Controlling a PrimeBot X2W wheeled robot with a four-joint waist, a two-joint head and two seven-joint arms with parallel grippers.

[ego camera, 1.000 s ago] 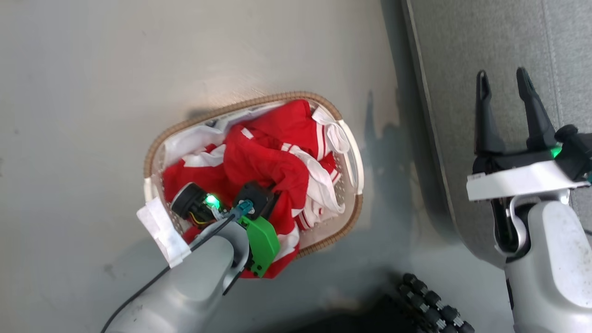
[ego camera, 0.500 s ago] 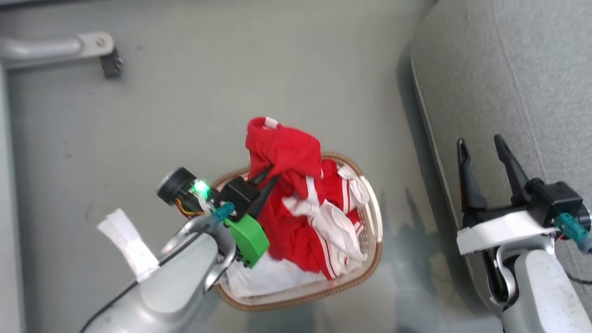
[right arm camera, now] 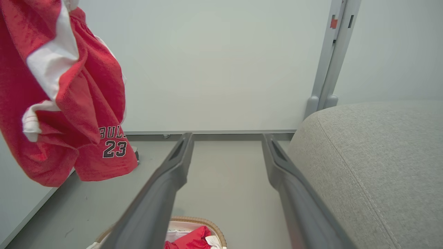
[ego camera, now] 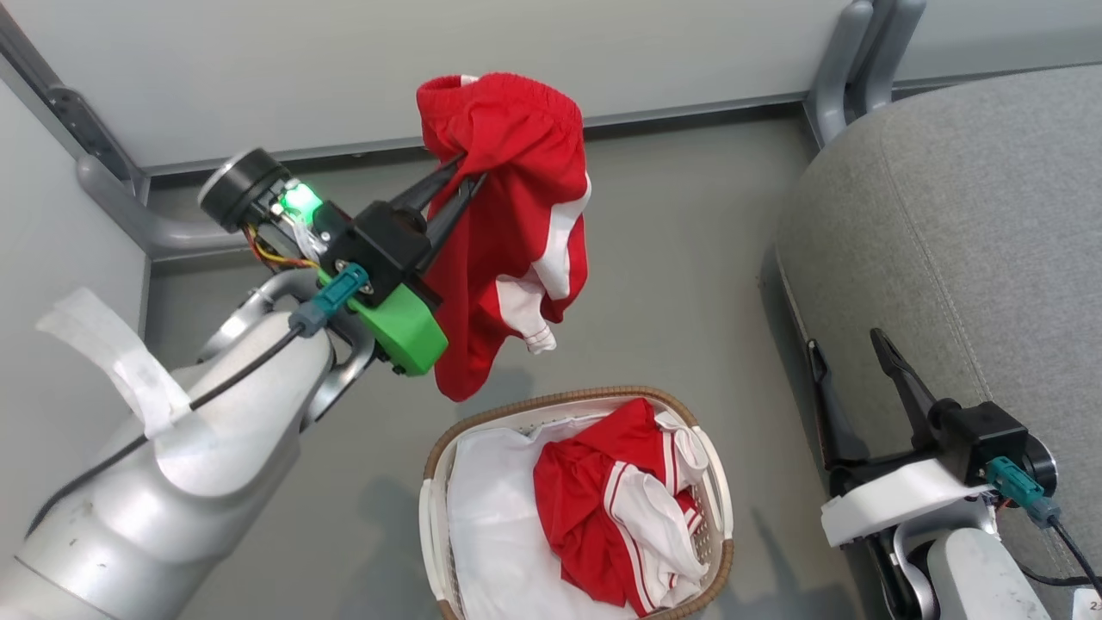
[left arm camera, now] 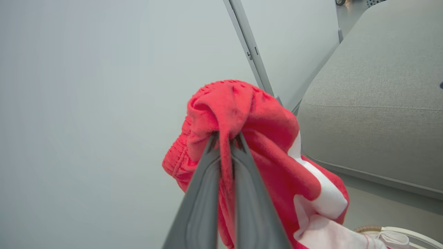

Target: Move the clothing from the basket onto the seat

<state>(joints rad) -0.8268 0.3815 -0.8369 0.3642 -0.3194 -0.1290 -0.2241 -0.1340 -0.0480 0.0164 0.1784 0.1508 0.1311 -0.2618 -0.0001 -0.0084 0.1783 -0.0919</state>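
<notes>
The red shorts [ego camera: 508,224] had come up out of the basket [ego camera: 435,517], where they lay a second before. Now they hung from the left gripper [ego camera: 456,176], its jaws pinched tight on the cloth. So one piece was ready to go to the seat [ego camera: 947,258], off to the side of those jaws. There were two red pieces: the shorts, and one red bundle [ego camera: 594,508] in the one basket below. The right gripper [ego camera: 846,344] stood wide and held nothing.
</notes>
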